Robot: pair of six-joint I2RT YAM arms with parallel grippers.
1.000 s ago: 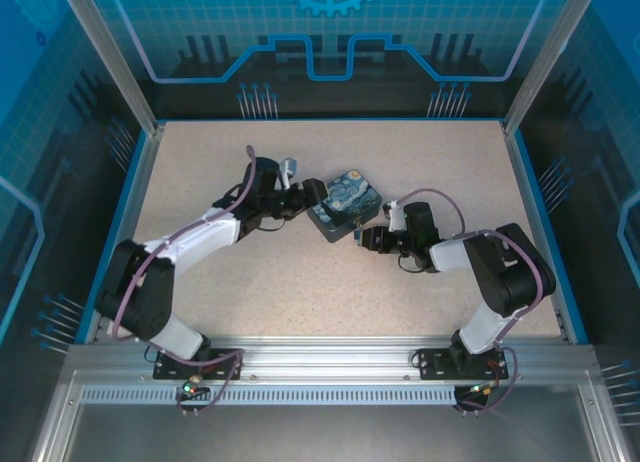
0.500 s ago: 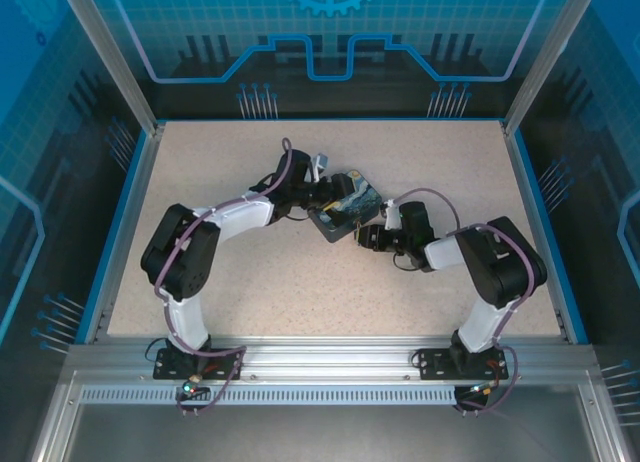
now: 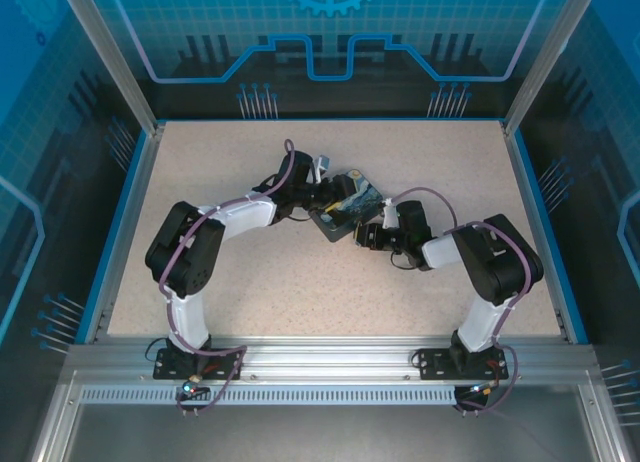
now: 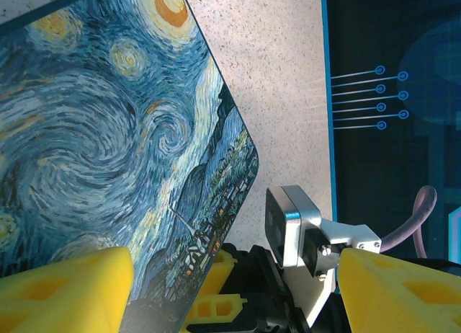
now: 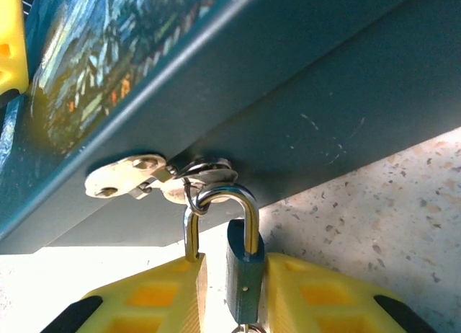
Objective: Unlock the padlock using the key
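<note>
The padlock (image 5: 243, 272) hangs by its silvery shackle (image 5: 220, 196) from the ring of the hasp (image 5: 119, 181) on the blue-and-yellow painted box (image 5: 238, 66). One shackle leg enters the teal body; the other ends free by the left finger. My right gripper (image 5: 234, 297) straddles the body. Its right yellow finger (image 5: 324, 297) touches it, and a gap remains at the left finger (image 5: 144, 300). The key is hidden. My left gripper (image 4: 230, 297) is open wide over the box's left side, with the lid's (image 4: 108, 131) corner between its fingers.
The box (image 3: 347, 204) sits mid-table with my left gripper (image 3: 322, 194) on its left and my right gripper (image 3: 364, 232) at its near right corner. The blue table rim (image 4: 325, 95) runs well behind. The right wrist's silver camera block (image 4: 292, 228) faces my left fingers.
The left arm swung right and brought its gripper up against the box. The right gripper edged closer to the box and its jaws narrowed around the padlock.
</note>
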